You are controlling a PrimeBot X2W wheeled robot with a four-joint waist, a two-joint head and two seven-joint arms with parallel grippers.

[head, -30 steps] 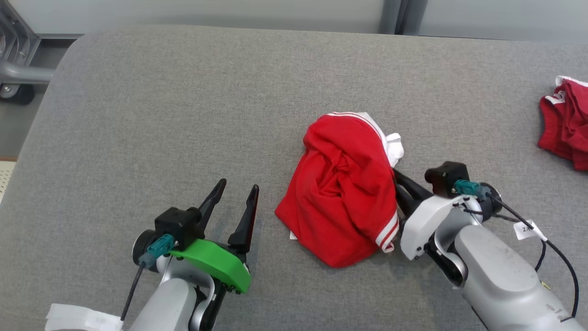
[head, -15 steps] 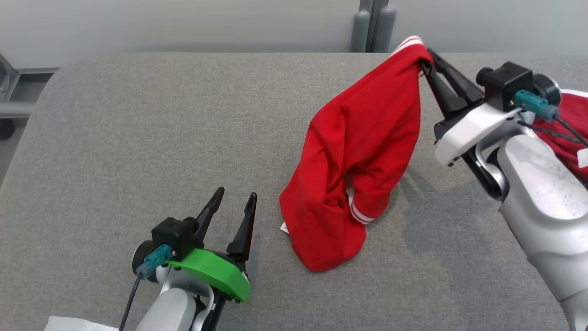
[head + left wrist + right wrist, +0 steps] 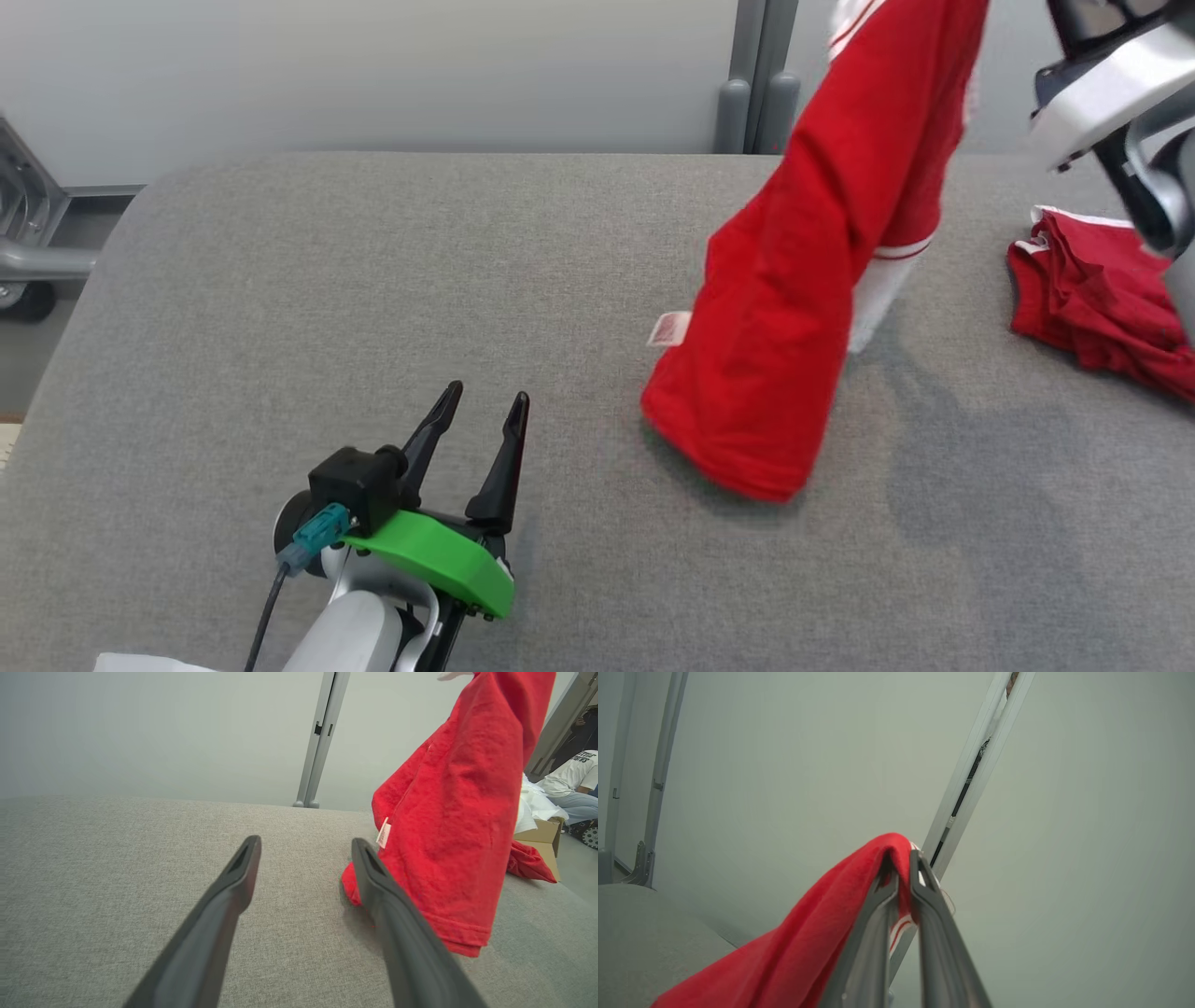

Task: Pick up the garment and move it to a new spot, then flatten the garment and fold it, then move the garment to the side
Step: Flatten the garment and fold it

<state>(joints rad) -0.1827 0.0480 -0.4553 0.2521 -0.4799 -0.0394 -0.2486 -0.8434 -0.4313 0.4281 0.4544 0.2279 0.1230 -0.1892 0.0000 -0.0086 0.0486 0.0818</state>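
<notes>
1. Left gripper (image 3: 487, 394): fingers spread, empty, low over the grey fabric-covered counter (image 3: 327, 280).
2. Red cloth garment with white striped trim (image 3: 794, 327): hangs from the right gripper (image 3: 902, 857), which pinches its top edge. The hem is at the counter. I'd lift until it clears, then carry it left.
3. Crumpled second red garment (image 3: 1092, 299): far right, so I'd avoid it.
4. Grey upright post (image 3: 756, 75): behind the counter.

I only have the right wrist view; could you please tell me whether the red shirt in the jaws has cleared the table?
Observer: Not quite: the shirt hangs stretched, and its lower hem looks to touch the grey table.
Operator: Thank you. Is the other arm close?
Observer: The left gripper sits apart on the shirt's left, jaws open and empty.
Operator: Anything else on the table?
Observer: A second red garment lies crumpled at the right.
</notes>
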